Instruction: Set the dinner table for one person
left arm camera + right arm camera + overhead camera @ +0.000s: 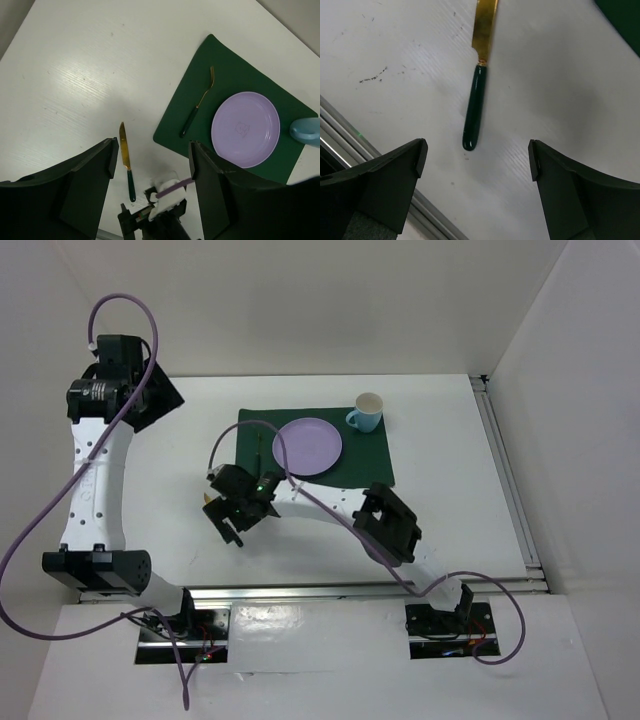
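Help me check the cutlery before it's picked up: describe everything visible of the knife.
The knife has a flat gold-coloured blade and a rounded, glossy dark green handle. It lies flat on the white table, just off the green placemat, touching nothing else; the open right gripper hovers above its handle.

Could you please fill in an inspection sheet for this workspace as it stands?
Surface: white dinner table, a few dark scuffs near the front rail.
Job's things: green placemat holds the purple plate, with the fork left of it; blue mug at the mat's far right corner; knife on bare table, off the mat.
Clutter: nothing seen.
Grippers: right gripper open, over the knife's handle; left gripper open, empty, raised high.
Cables: purple cables loop off both arms.
Surroundings: white walls; metal rails at the table's near and right edges.
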Action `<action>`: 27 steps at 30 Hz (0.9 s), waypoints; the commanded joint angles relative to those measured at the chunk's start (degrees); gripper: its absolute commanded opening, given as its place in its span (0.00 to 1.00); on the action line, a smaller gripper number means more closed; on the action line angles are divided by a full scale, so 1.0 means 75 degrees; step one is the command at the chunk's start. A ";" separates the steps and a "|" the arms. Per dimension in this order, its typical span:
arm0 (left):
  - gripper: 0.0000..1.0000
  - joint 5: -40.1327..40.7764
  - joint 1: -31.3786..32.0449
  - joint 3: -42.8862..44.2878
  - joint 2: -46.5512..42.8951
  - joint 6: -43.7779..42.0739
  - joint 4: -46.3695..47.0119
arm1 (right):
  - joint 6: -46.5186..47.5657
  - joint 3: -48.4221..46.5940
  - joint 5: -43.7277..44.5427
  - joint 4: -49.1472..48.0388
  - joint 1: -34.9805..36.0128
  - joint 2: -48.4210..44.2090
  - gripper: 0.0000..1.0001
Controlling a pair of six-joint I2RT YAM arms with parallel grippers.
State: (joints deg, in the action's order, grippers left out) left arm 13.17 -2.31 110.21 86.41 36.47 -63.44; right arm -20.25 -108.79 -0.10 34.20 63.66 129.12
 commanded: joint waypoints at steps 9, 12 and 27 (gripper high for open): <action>0.75 -0.0115 -0.0150 0.0035 -0.0435 0.0013 0.0056 | 0.0192 -0.0822 0.0515 0.0022 0.0207 0.1042 0.76; 0.75 -0.0115 -0.0150 -0.0105 -0.0436 0.0013 0.0056 | 0.0111 -0.1009 0.1007 0.0221 0.0347 0.1252 0.60; 0.75 -0.0396 -0.0150 -0.0035 -0.0506 0.0013 0.0127 | -0.0322 -0.0196 0.2240 0.0984 0.0057 -0.1447 0.00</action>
State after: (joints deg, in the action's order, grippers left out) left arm 11.25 -2.98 108.71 84.49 36.42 -63.05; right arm -20.32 -115.55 12.95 40.25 66.32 134.74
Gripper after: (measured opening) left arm 0.753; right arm 0.165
